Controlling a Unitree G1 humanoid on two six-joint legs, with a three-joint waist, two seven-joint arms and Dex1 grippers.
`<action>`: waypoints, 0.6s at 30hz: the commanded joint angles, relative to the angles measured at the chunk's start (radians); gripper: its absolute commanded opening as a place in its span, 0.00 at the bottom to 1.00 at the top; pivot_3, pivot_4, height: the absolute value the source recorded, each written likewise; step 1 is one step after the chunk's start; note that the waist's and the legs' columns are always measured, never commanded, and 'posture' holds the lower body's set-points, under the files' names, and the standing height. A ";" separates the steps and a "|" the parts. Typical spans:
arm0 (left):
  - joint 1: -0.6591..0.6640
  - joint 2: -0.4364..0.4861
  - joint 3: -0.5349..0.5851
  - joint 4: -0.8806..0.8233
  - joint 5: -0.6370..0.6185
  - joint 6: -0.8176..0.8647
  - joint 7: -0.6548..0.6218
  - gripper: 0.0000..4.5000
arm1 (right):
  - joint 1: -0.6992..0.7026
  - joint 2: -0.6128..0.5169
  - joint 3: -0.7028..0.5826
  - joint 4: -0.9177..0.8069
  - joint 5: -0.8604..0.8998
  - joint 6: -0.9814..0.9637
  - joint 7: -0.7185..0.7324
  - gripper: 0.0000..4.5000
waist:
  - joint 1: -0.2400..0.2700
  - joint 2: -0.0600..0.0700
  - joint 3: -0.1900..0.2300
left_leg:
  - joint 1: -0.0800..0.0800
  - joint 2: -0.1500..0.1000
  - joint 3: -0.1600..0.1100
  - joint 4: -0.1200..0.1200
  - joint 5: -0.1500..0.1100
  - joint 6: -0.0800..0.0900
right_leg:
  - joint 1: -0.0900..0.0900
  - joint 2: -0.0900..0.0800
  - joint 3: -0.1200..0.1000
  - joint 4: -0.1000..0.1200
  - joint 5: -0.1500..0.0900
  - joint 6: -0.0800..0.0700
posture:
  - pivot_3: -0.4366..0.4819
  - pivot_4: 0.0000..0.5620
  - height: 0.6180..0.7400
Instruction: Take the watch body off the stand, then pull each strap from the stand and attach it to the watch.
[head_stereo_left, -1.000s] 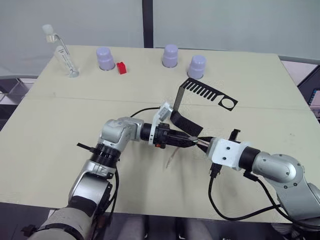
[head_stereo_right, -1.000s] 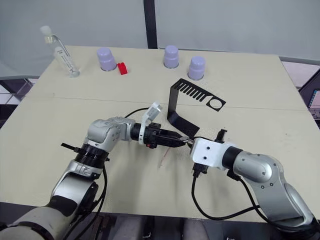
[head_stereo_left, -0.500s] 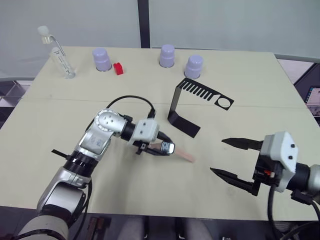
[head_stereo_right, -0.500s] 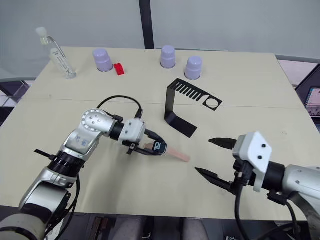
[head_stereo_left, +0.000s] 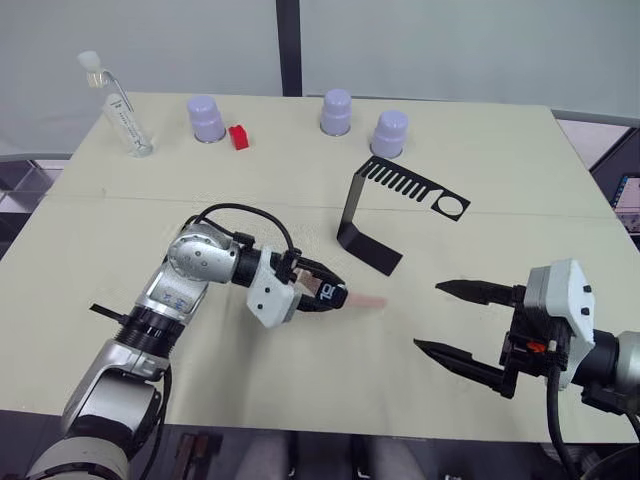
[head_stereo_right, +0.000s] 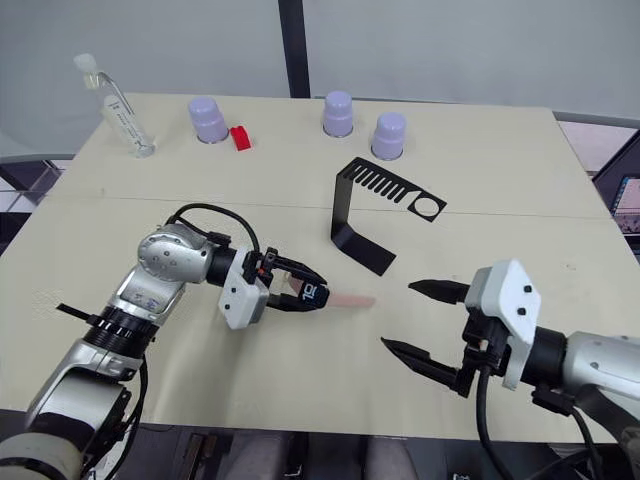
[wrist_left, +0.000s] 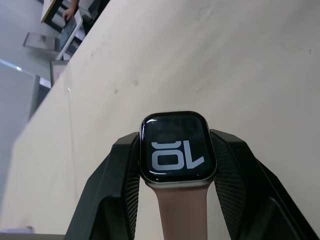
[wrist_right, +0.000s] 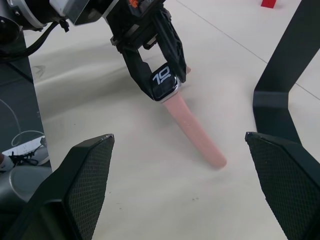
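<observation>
The watch body (wrist_right: 163, 80) sat clamped by its two side edges between the fingers of the left gripper (head_stereo_right: 300, 293), held well above the table (head_stereo_left: 300, 180) in front of the stand (head_stereo_left: 375, 215), screen lit. Two pink straps were already fitted to it; one ran back between the gripper's fingers, the other trailed away toward the right arm, its free end resting on the table or clear of it (cannot tell which).

Judged handling: the case looked small, rigid and smooth-sided, so likely to slip in a pinch; the side-edge grip keeps the lug slots free. The straps looked soft and limp, and would probably bend if pushed from far back; better taken near their connector ends.

Right gripper (head_stereo_left: 465, 322) hung spread wide and empty, well apart from the watch. No other strap could be made out on the stand's slotted top plate.
</observation>
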 joint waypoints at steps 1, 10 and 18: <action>-0.004 0.009 0.001 -0.116 -0.130 0.400 -0.014 0.35 | -0.002 -0.015 0.015 -0.001 0.002 -0.036 -0.015 0.99 | 0.000 0.000 0.000 | 0.000 0.000 0.000 0.001 0.000 0.000 | 0.000 0.000 0.000 0.003 0.000 0.000 | 0.48 0.27 0.99; 0.036 -0.024 -0.091 -0.068 0.008 0.577 0.027 0.35 | 0.012 -0.032 0.054 0.007 -0.012 -0.075 -0.020 0.99 | 0.001 0.000 0.000 | 0.000 0.000 0.000 0.002 0.000 0.000 | 0.000 0.001 0.000 0.004 0.000 0.000 | 0.48 0.27 0.99; 0.025 -0.007 -0.029 -0.095 -0.045 0.650 -0.032 0.87 | 0.078 -0.072 0.032 0.022 -0.049 -0.102 0.028 1.00 | 0.002 0.000 0.000 | -0.001 0.000 -0.001 0.002 -0.001 0.001 | 0.000 0.000 0.000 0.003 0.000 0.000 | 0.48 0.27 0.99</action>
